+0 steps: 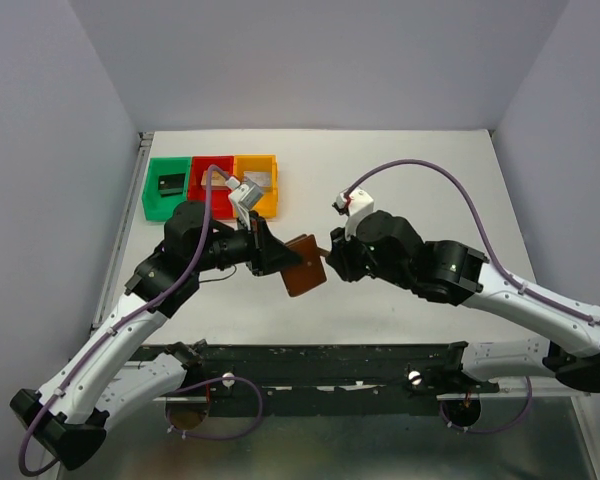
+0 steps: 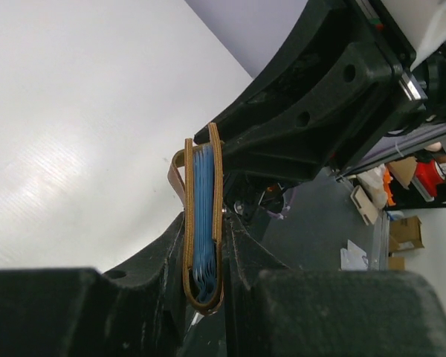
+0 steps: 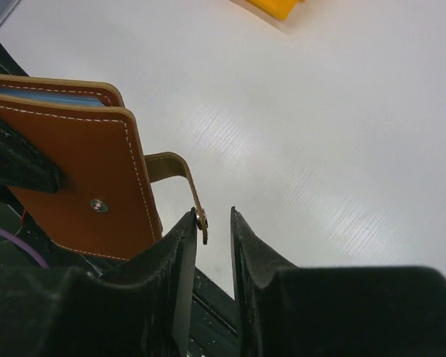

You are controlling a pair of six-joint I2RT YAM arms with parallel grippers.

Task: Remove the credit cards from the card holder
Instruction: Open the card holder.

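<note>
Left wrist cam shows the left fingers [image 2: 145, 279] clamped on the card holder [image 2: 206, 303], up off the counter [image 2: 74, 134], pale blue credit cards [image 2: 203, 216] tucked inside. Meanwhile the right fingers [image 3: 171, 260] sit slightly apart, one tip touching the snap tab [image 3: 180, 169], nothing pinched.

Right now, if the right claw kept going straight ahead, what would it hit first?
Probably the snap tab of the wallet: its tip hangs just at the right gripper's fingertips, though depth is unclear.

One card holder [image 1: 302, 268], three plastic bins [image 1: 167, 161] [image 1: 211, 159] [image 1: 256, 159] and two robot arms are visible.
</note>
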